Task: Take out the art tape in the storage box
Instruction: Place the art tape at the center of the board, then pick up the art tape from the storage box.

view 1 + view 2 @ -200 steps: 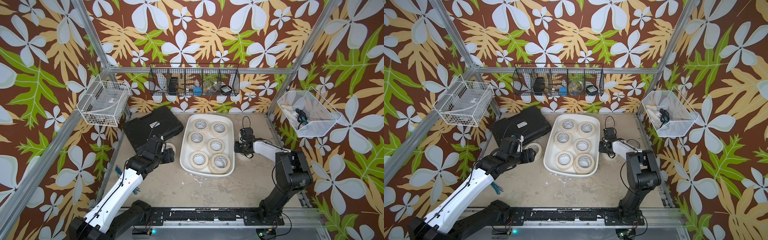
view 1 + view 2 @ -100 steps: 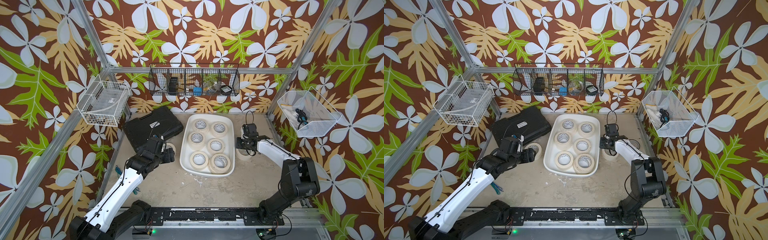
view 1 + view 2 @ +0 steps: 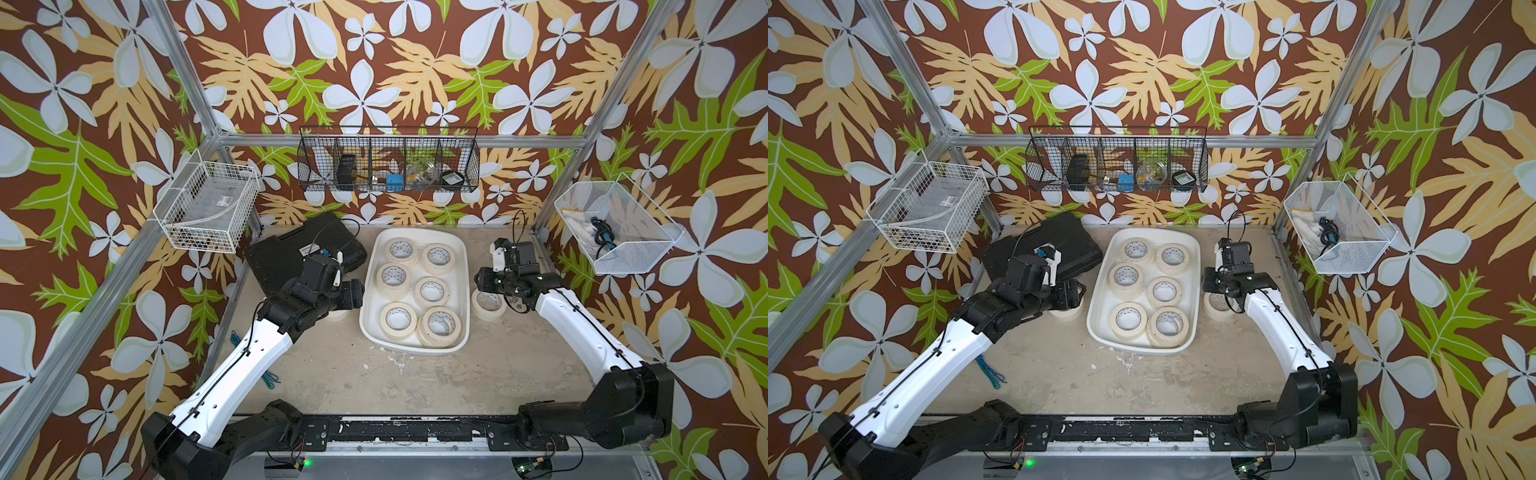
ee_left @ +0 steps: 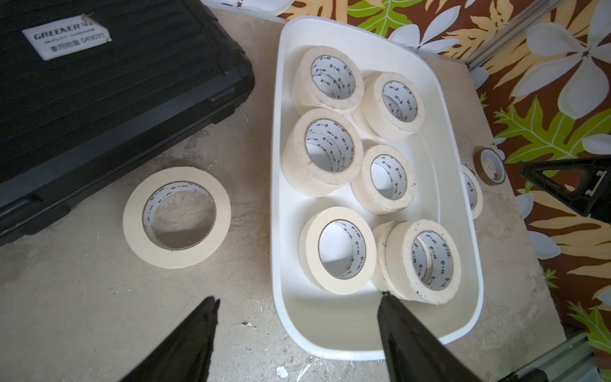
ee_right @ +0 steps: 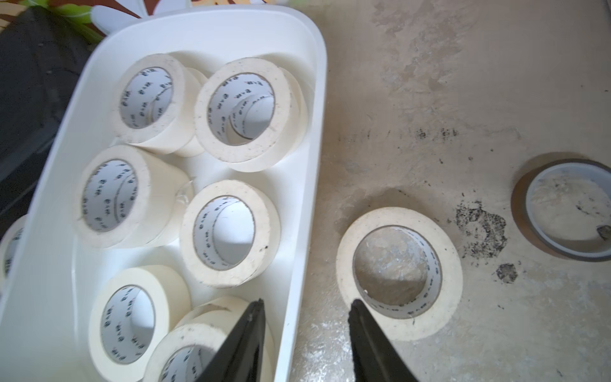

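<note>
The white storage box (image 3: 464, 266) (image 4: 284, 231) (image 5: 307, 198) stands mid-table in both top views, with several cream art tape rolls (image 3: 432, 291) (image 4: 386, 178) (image 5: 228, 231) in it, some stacked. One roll (image 4: 177, 216) lies flat on the table left of the box, half hidden under my left gripper (image 3: 353, 293). That left gripper (image 4: 297, 299) is open and empty, above the box's near left corner. Another roll (image 3: 488, 304) (image 5: 398, 271) lies on the table right of the box. My right gripper (image 5: 306, 304) (image 3: 482, 286) is open and empty, straddling the box's right rim from above.
A black ribbed case (image 3: 291, 249) with a white label lies left of the box, at the back. A thin brown tape ring (image 5: 562, 208) sits right of the freed roll. Wire baskets (image 3: 208, 216) (image 3: 615, 232) hang on the side walls and another (image 3: 386, 160) on the back wall.
My right arm has stretched out and its wrist has lifted slightly toward the back, uncovering the roll on the table beside the box. The left arm has hardly moved.
</note>
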Robot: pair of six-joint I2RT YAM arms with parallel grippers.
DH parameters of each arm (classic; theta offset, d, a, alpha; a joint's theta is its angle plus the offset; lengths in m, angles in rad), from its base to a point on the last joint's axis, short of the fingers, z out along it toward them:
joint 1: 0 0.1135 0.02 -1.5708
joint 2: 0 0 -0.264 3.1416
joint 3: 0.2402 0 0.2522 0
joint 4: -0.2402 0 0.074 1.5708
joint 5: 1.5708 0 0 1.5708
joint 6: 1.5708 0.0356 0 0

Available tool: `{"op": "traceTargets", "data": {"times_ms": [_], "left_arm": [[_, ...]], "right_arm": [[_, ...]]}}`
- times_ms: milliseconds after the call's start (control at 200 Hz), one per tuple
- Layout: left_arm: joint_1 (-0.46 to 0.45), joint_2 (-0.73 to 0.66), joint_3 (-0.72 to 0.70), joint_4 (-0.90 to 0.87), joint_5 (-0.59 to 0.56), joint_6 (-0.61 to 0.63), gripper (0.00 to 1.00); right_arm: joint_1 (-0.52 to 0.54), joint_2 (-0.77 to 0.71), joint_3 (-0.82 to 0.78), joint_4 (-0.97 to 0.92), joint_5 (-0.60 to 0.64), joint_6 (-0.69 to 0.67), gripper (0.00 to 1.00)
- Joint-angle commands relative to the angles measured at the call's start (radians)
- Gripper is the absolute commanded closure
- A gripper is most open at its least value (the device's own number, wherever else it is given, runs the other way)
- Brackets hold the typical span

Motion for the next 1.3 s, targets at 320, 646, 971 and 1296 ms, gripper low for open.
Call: {"op": "traceTargets", "data": {"times_ms": [320,646,971,1296], "left_arm": [[-0.149,0.334,0.333,-0.005,-0.051,0.070,0.21],[-0.192,0.639,0.555,-0.078,-0.107,0.127,0.24],[-0.192,0.816,0.646,-0.064,-0.172,0.197,0.26],[-0.192,0.966,0.707,-0.043,-0.178,0.209,0.28]], "right_arm": [[0.060,-0.216,-0.097,-0.086,-0.160,0.042,0.54],[0.086,-0.246,-0.169,-0.069,-0.164,0.049,0.54],[0.094,-0.277,-0.201,-0.060,-0.163,0.052,0.54],[0.101,-0.289,-0.216,-0.062,-0.161,0.053,0.55]]}}
